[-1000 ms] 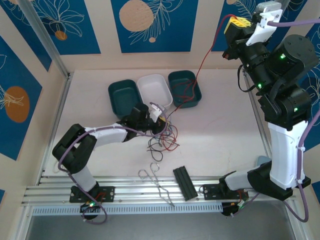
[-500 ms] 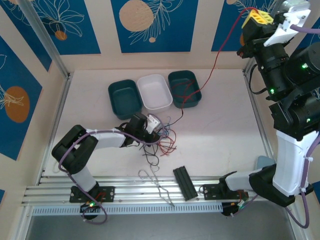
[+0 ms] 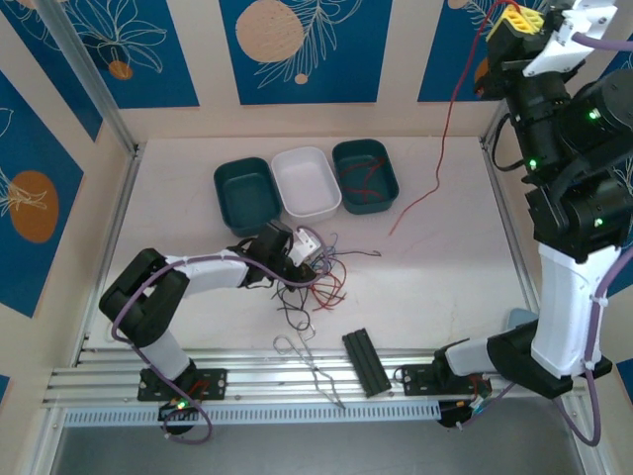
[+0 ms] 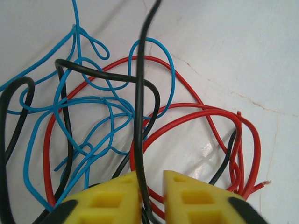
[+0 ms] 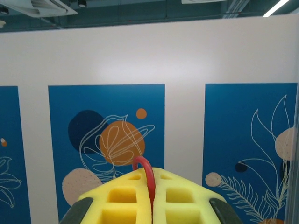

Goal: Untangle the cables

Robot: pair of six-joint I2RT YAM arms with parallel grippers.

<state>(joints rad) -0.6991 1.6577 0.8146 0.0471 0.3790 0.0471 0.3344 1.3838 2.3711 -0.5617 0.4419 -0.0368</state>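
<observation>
I've one red cable (image 3: 444, 139) hoisted free, clamped in right claw (image 3: 512, 25) — left claw (image 4: 150, 186) open around black cable (image 4: 139, 116); blue-red-black knot (image 4: 100, 99) ahead of it left to sort.

Just ahead of the left tool's (image 4: 150, 179) matt yellow plastic pads (image 4: 117, 198), the cables (image 4: 138, 116) wear smooth, glossy plastic sheaths on a smooth, faintly shiny white worktop (image 4: 224, 56).

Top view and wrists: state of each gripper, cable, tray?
Right gripper: shut on red cable, held high.
Red cable: hanging, lower end on table, apart from the pile.
Left gripper: black cable between jaws, not gripped.
Cable pile: tangled.
Right green tray: holds red strands.
</observation>
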